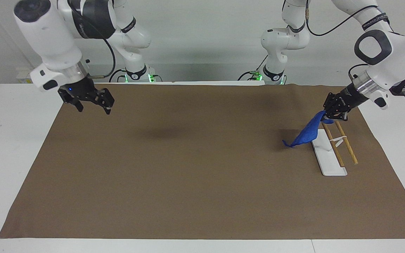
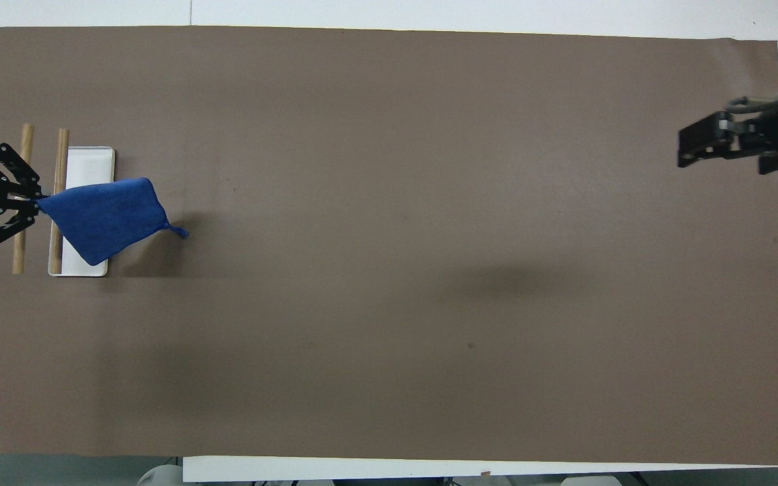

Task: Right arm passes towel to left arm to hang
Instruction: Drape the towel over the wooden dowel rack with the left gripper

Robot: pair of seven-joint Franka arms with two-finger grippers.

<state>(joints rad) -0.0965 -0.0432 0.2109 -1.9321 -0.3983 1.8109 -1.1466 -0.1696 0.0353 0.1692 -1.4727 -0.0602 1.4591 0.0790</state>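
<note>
Two tools: left tool (image 1: 330, 116) pinches the towel (image 1: 306, 134); right tool (image 1: 91, 105) gapes wide, empty.

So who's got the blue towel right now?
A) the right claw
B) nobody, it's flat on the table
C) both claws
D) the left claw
D: the left claw is shut on one corner of the towel, which hangs over the white tray and wooden rack, while the right claw is open and empty, over the right arm's end of the table.
</note>
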